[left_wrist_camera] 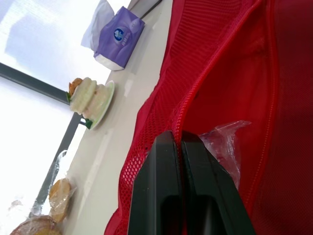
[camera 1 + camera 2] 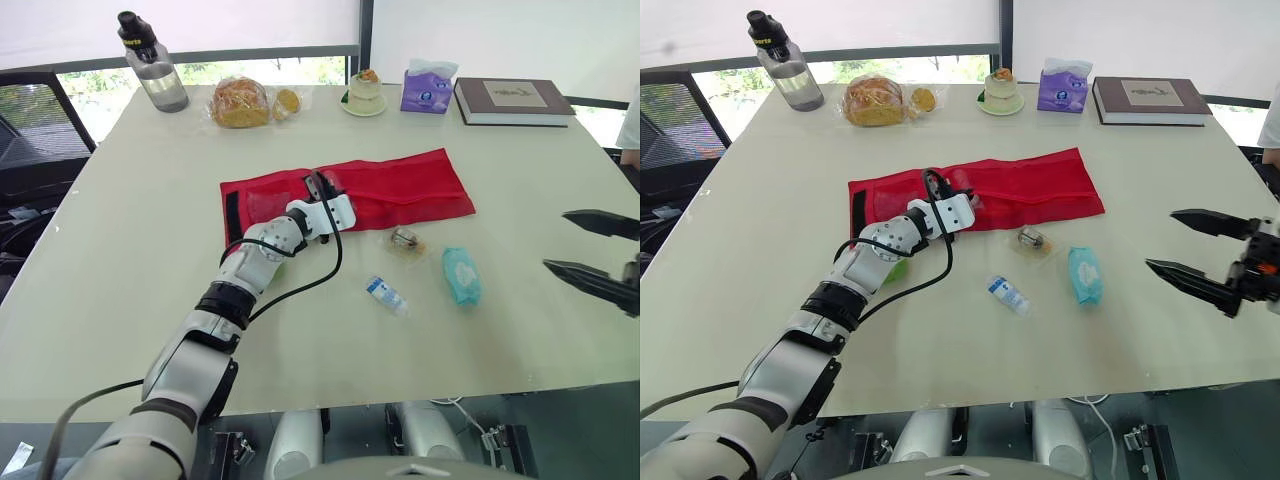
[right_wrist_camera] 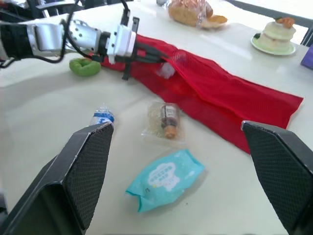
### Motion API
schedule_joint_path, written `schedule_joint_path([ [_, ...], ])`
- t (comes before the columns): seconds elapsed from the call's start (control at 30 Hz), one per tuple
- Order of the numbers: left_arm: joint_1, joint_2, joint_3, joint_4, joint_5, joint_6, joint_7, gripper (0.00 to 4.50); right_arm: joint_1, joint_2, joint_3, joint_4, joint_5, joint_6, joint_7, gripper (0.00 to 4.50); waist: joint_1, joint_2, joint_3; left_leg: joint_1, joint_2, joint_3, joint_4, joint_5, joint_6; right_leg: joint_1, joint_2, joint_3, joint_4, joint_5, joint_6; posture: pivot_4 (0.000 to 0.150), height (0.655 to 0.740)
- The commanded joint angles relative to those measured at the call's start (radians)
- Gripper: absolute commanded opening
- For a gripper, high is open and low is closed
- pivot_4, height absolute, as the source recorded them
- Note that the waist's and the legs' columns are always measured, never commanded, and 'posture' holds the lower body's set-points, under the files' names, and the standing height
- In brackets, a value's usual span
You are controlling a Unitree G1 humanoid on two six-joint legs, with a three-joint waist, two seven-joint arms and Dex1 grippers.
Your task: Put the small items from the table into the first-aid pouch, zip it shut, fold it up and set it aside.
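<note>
Left wrist view: clear packet (image 1: 226,144) inside red mesh pouch (image 1: 234,58).

Red mesh-cloth pouch (image 2: 400,190), crinkly clear-plastic wrapper (image 1: 227,142), glossy wipes packet (image 2: 462,275), smooth matt table (image 2: 150,250).

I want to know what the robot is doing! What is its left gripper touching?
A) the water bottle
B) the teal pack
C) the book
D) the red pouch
D: the left gripper has its closed fingertips right against the mesh edge of the red pouch.
</note>
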Motion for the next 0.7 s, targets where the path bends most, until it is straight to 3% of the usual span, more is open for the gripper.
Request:
schedule_joint_path([
  [0.03,-0.027,0.023,0.022,0.007,-0.018,-0.040,-0.005,0.00,0.024,-0.034,-0.099,-0.024,0.063,0.005,0.031,4.47,-0.001,0.000,0.000,0.000,0.000,0.000,0.000,0.000,0.000,0.000,0.000,0.000,0.000,0.000,0.000,0.150,0.7400],
  [0.4,-0.078,0.053,0.029,0.135,-0.020,-0.092,0.017,0.00,0.155,0.000,-0.192,-0.098,0.075,-0.052,0.009,4.47,0.001,0.000,0.000,0.000,0.000,0.000,0.000,0.000,0.000,0.000,0.000,0.000,0.000,-0.002,0.003,0.150,0.7400],
  [0.57,-0.073,0.078,0.032,0.135,-0.022,-0.119,0.008,0.00,0.201,0.089,-0.010,-0.291,0.069,-0.026,-0.159,4.47,-0.003,0.000,0.000,0.000,0.000,0.000,0.000,0.000,0.000,0.000,0.000,0.000,0.000,-0.002,0.003,0.150,0.7400],
  [0.7,-0.048,0.092,0.046,0.088,-0.040,-0.103,-0.005,0.00,0.187,0.128,0.253,-0.386,-0.064,-0.016,-0.329,4.47,-0.002,0.000,0.000,0.000,0.000,0.000,0.000,0.000,0.000,0.000,0.000,0.000,0.000,-0.002,0.003,0.150,0.7400],
])
